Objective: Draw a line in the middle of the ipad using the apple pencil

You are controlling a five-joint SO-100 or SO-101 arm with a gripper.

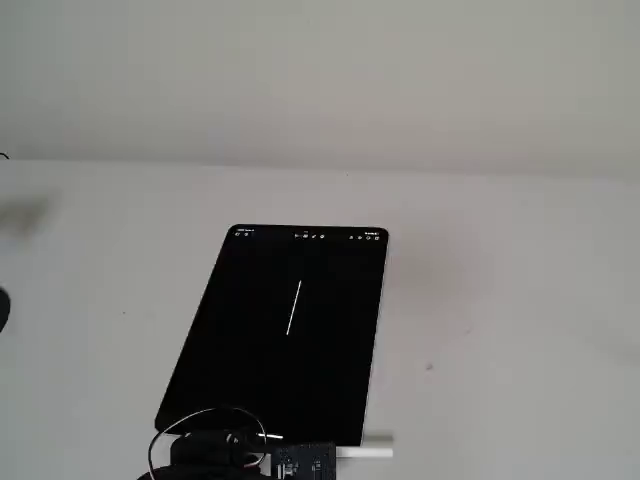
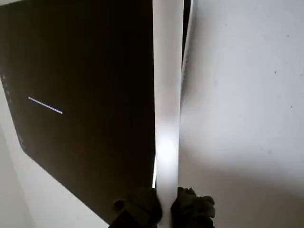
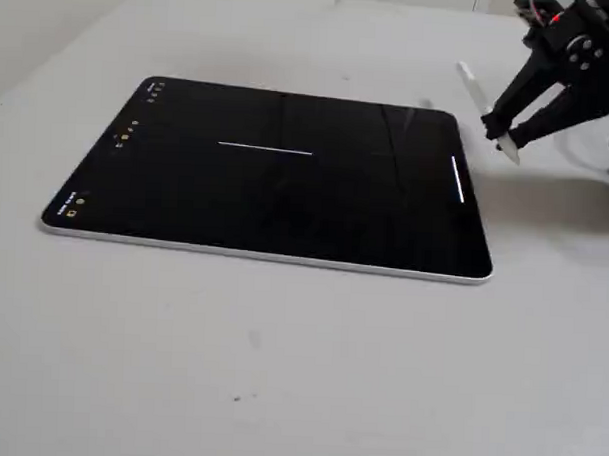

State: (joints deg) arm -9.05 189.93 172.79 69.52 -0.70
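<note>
The iPad lies flat on the white table with a black screen, and a thin white line shows near the screen's middle. The gripper sits at the iPad's near edge, shut on the white Apple Pencil. In a fixed view the gripper holds the pencil tilted, its tip off the iPad's right edge and above the table. The wrist view shows the pencil running up from the gripper along the iPad's edge, with the line to the left.
The table is plain white. Black cables loop over the iPad's near corner beside the arm. A short bright streak shows on the screen near the pencil, likely its reflection.
</note>
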